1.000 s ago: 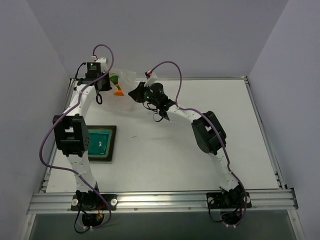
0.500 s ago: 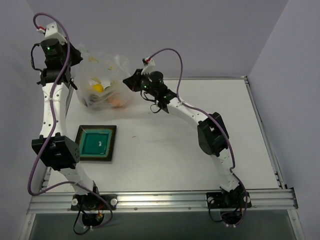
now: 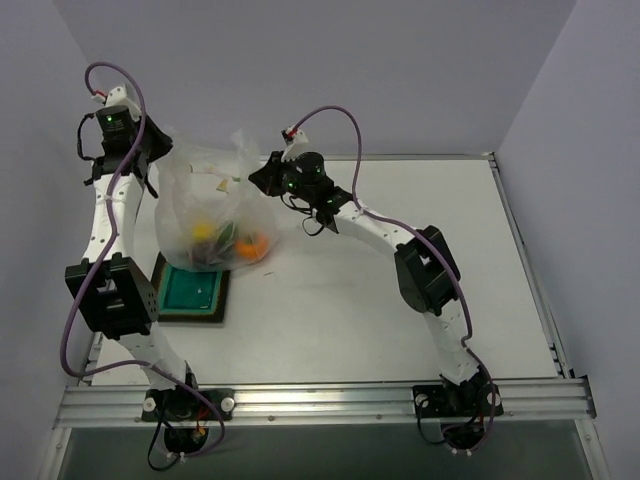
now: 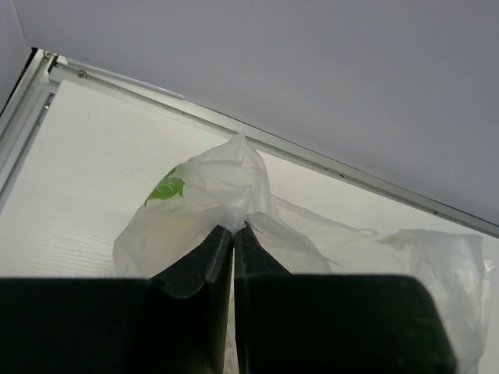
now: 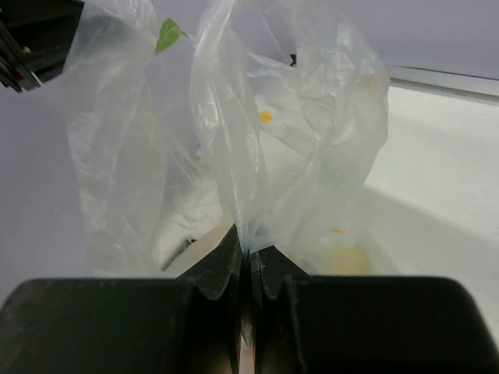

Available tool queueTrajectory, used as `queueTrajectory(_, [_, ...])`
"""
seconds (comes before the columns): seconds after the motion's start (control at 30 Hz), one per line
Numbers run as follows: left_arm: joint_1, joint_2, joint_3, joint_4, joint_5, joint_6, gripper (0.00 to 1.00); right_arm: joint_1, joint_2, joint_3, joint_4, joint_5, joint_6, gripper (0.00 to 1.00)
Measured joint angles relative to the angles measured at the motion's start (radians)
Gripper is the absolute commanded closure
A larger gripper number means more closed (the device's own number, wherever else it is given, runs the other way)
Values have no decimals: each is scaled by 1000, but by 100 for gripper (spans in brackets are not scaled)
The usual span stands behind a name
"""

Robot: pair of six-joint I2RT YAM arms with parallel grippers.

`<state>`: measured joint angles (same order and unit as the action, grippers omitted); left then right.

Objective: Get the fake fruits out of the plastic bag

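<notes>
Evidently the bag was held up for emptying: left tool (image 4: pixel 234 228) and right tool (image 5: pixel 249 248) each pinched a top edge of the bag (image 3: pixel 205 200), which hung at ten o'clock over the surface (image 3: pixel 400 320) with the fruits (image 3: pixel 226 240) at its bottom. The next move likely called for tipping it.

White table (image 3: pixel 350 320), a dark-rimmed green square tray (image 3: pixel 192 296) near its left edge.

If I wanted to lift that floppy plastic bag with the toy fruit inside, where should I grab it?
Probably at the loose top edge, pinching from opposite sides, as the left end effector and right end effector do. The plastic bag is thin film that folds flat there, while the fake fruits sag at the bottom.
</notes>
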<state>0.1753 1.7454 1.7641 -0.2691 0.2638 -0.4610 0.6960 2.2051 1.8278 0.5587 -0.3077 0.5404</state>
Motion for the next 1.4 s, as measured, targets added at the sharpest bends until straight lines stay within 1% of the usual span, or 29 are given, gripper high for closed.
queueTrajectory(0.1, [3, 42, 43, -9, 21, -16, 98, 0, -2, -42, -3, 4, -14, 100])
queueTrajectory(0.23, [1, 80, 201, -39, 51, -26, 98, 0, -14, -74, -7, 12, -34, 100])
queueTrajectory(0.4, [1, 71, 339, -42, 77, -32, 98, 1, -63, -75, -19, 16, -48, 100])
queueTrajectory(0.6, [1, 48, 325, -43, 75, -30, 98, 4, -116, -60, -15, 16, -60, 100])
queueTrajectory(0.77, [2, 46, 192, -40, 51, -18, 98, 5, -94, -59, -16, 25, -59, 100])
queueTrajectory(0.9, [10, 78, 115, -48, 18, -5, 98, 0, -23, -60, -18, 34, -54, 100])
queueTrajectory(0.93, [13, 96, 111, -48, 11, -2, 92, -1, -3, -63, -18, 35, -51, 100])
queueTrajectory(0.97, [16, 111, 109, -48, 5, 4, 81, -3, 12, -69, -19, 39, -47, 100])
queueTrajectory(1.0, [19, 126, 109, -48, 0, 8, 60, -6, 26, -84, -24, 43, -44, 100])
queueTrajectory(1.03, [23, 138, 109, -48, -6, 10, 54, -10, 30, -95, -29, 46, -43, 100])
queueTrajectory(1.13, [25, 149, 91, -45, -23, 4, 44, -29, 32, -124, -45, 58, -40, 100])
queueTrajectory(1.17, [25, 143, 77, -40, -29, 3, 32, -35, 32, -127, -44, 65, -40, 100])
queueTrajectory(1.2, [25, 131, 55, -35, -36, 3, 27, -42, 32, -132, -40, 69, -41, 100])
queueTrajectory(1.27, [25, 88, -13, -30, -60, -14, 19, -53, 32, -146, -28, 83, -40, 100])
queueTrajectory(1.4, [6, -98, -223, -20, -129, -31, 18, -73, 32, -199, 0, 86, -21, 100])
